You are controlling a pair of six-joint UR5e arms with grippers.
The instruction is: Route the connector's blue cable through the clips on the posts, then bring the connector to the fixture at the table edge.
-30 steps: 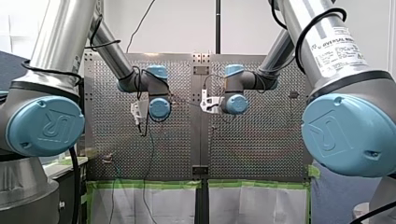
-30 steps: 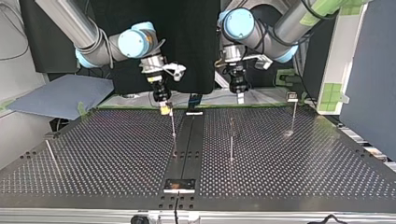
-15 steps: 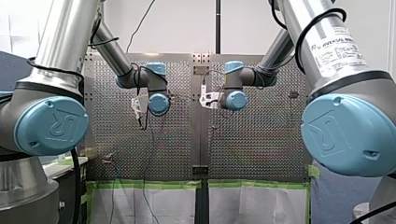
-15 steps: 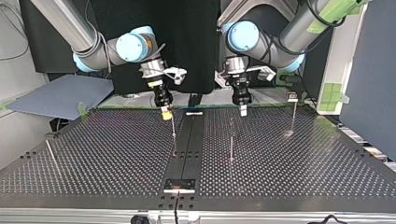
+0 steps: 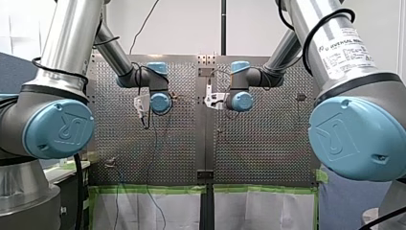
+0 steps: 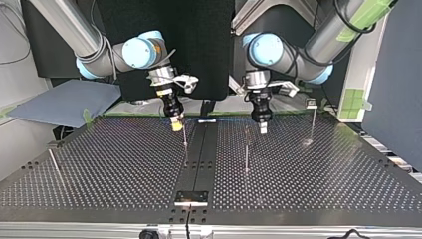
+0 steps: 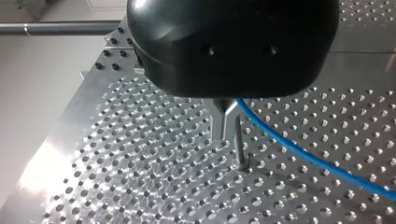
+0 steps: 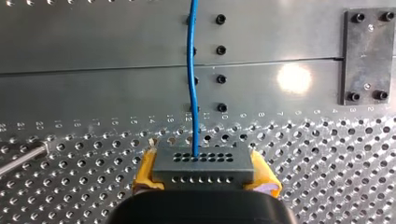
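Note:
In the right wrist view, the yellow pads of my right gripper (image 8: pixel 203 179) are shut on the grey connector (image 8: pixel 203 164). Its blue cable (image 8: pixel 192 70) runs straight ahead over the table. In the top view, that gripper (image 6: pixel 176 124) hangs just above a thin post (image 6: pixel 184 139). My left gripper (image 7: pixel 223 136) has its metal fingers shut on the blue cable (image 7: pixel 303 156), tips low over the perforated plate beside another post (image 7: pixel 239 145). In the top view it (image 6: pixel 262 128) stands right of centre, with the cable (image 6: pixel 224 119) stretched between the two grippers.
A taller post carrying a clip (image 6: pixel 311 103) stands at the top view's right, and a leaning post (image 6: pixel 54 167) at its left. The fixture plate (image 6: pixel 191 197) sits at the near table edge, on the dark centre strip. Blue cloth (image 6: pixel 64 102) lies off the table.
Both grippers have come down and nearer in the top view. My left gripper moved most, to the right and down beside the middle post. The cable stays held.

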